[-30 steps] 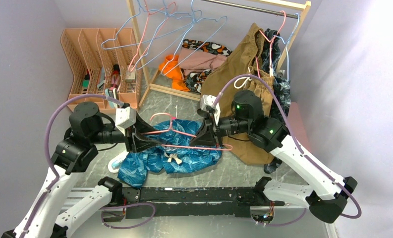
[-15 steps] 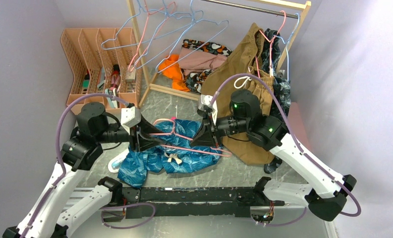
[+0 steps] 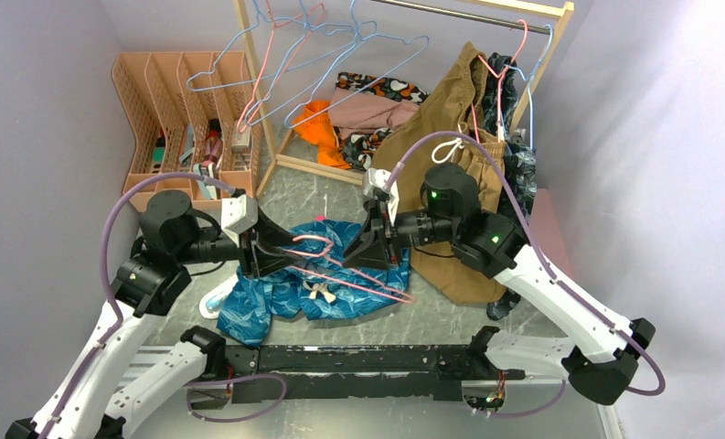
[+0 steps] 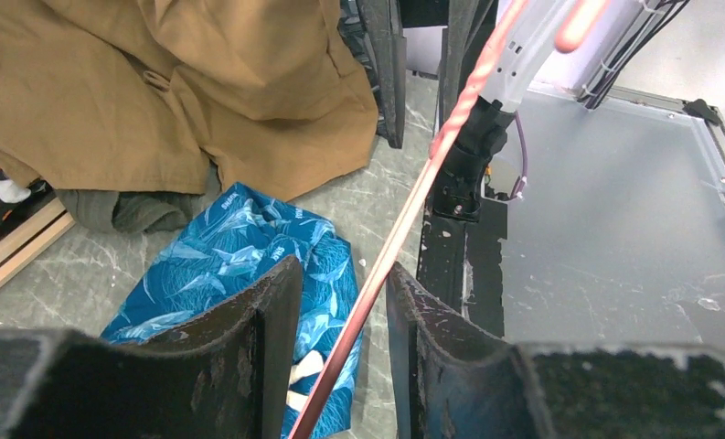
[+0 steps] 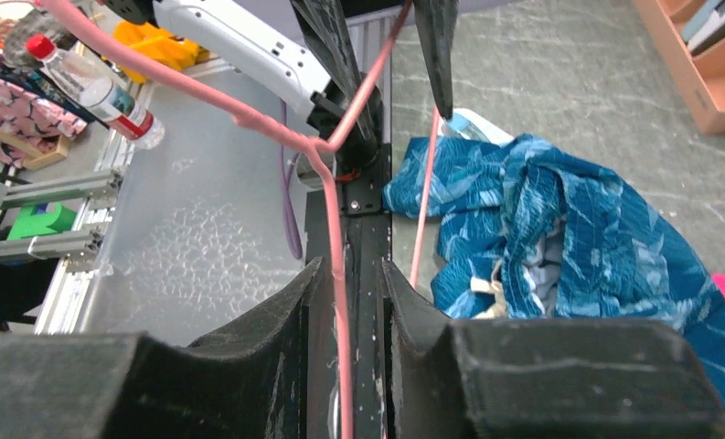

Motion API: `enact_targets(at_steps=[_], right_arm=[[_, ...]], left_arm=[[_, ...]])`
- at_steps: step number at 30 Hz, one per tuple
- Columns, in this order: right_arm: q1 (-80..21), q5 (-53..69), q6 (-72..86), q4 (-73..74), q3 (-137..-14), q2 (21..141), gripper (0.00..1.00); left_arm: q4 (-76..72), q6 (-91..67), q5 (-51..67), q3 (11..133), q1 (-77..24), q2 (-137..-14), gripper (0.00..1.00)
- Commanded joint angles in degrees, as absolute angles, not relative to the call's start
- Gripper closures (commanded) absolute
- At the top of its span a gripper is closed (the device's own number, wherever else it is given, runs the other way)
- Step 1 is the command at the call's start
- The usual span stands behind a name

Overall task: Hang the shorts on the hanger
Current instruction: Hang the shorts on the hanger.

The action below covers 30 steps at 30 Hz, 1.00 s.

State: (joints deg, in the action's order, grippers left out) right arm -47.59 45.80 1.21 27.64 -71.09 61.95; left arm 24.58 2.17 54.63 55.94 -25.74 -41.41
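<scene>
The teal leaf-print shorts (image 3: 285, 294) lie crumpled on the table between the arms, cream drawstring up. They also show in the left wrist view (image 4: 239, 247) and the right wrist view (image 5: 578, 219). The pink wire hanger (image 3: 314, 240) is held tilted just above them, its right corner lowest. My left gripper (image 3: 281, 254) has its jaws narrowly closed on one wire of the hanger (image 4: 413, 201), which crosses them diagonally. My right gripper (image 3: 369, 247) faces it, jaws nearly together around another wire (image 5: 337, 247) below the hook's neck.
Tan-brown shorts (image 3: 441, 183) hang from the wooden rack (image 3: 249, 55) at right, with light-blue hangers (image 3: 340, 46) above. A clothes pile (image 3: 367, 101) lies under the rack. A peach file organizer (image 3: 185, 101) stands back left. A black rail (image 3: 367, 358) runs along the near edge.
Both grippers have stayed nearly in place over the shorts. The hanger has tilted, its right corner dropping toward the near side and its hook shifting right.
</scene>
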Motion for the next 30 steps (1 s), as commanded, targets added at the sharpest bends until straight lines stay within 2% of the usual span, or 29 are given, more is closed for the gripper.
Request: enact_targets(at_steps=[1,4,9,14,24,28,30], right_arm=[[-50.0,44.92,4.59,20.62,-71.14,64.06,0.72],[-52.08,43.91,4.87,19.67,-71.54,66.16,0.72],[-55.32,39.11,6.22,14.74,-69.56,66.0,0.62],[-56.56,30.1,8.89,5.72,-64.41,62.27,0.62],[-56.67,24.59,11.43,-1.87,-61.04,60.2,0.61],[-56.69,25.92,11.52,-1.69,-62.24,61.3,0.69],[-56.75,26.46,11.58,-1.9,-62.33,61.44,0.78]], left_arm=[[17.84,-0.72,55.83,54.15,-25.94,-41.05,0.93],[16.3,-2.07,55.53,53.48,-25.95,-41.09,0.93],[15.85,-3.3,54.35,53.2,-25.97,-41.36,0.93],[15.73,-3.95,54.15,52.63,-25.92,-41.29,0.93],[16.27,-4.35,54.06,52.44,-25.97,-40.8,0.93],[15.85,-4.68,53.77,52.22,-25.98,-40.35,0.93],[15.82,-4.83,53.71,52.21,-26.01,-40.41,0.93]])
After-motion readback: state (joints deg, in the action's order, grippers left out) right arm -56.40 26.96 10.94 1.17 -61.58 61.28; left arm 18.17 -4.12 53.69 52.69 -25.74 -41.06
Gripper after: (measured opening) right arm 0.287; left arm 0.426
